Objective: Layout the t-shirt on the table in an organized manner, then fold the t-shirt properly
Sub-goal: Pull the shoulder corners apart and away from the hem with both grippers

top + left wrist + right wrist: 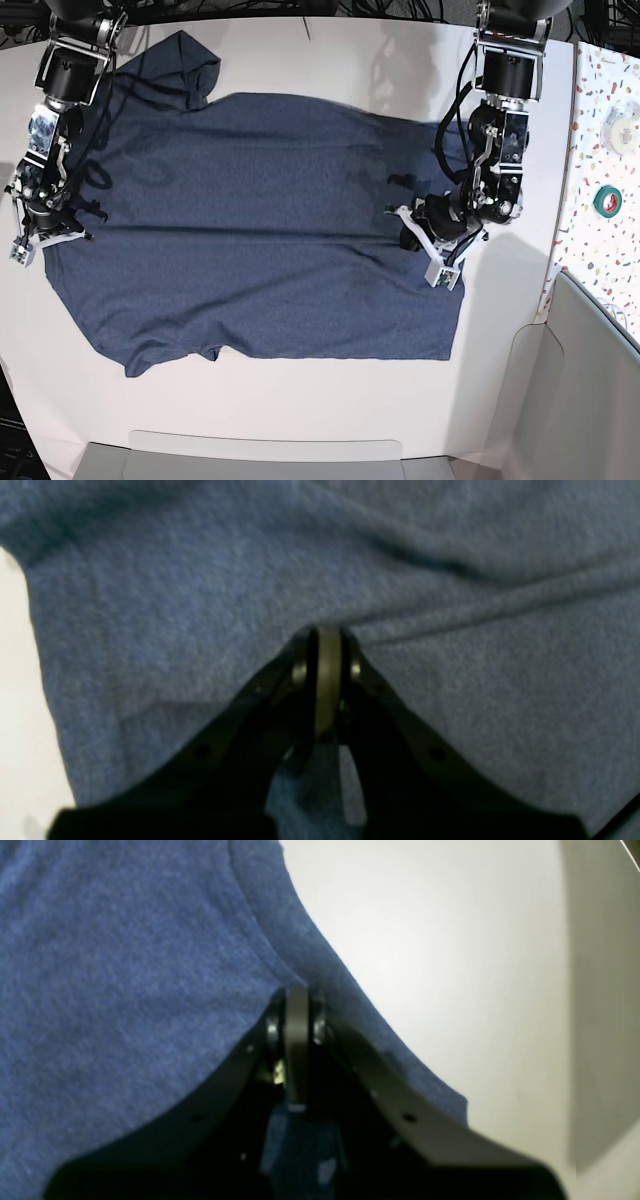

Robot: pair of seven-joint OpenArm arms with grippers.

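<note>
The dark navy t-shirt (pixel 250 200) lies spread out on the white table (pixel 300 400), plain side up, sleeves towards the left of the base view. My left gripper (pixel 405 228) sits low on the shirt's right part; in the left wrist view the left gripper (pixel 327 635) is shut, and a crease in the t-shirt (pixel 200 580) runs out from its tips. My right gripper (pixel 70 233) rests at the shirt's left edge; in the right wrist view the right gripper (pixel 297 992) is shut on the hem of the t-shirt (pixel 125 965), beside bare table (pixel 450 940).
A speckled strip (pixel 600 100) along the right side carries a green tape roll (pixel 607 198) and a white roll (pixel 622 125). A grey panel (pixel 590 380) stands at the lower right. A grey tray edge (pixel 260 455) lines the front.
</note>
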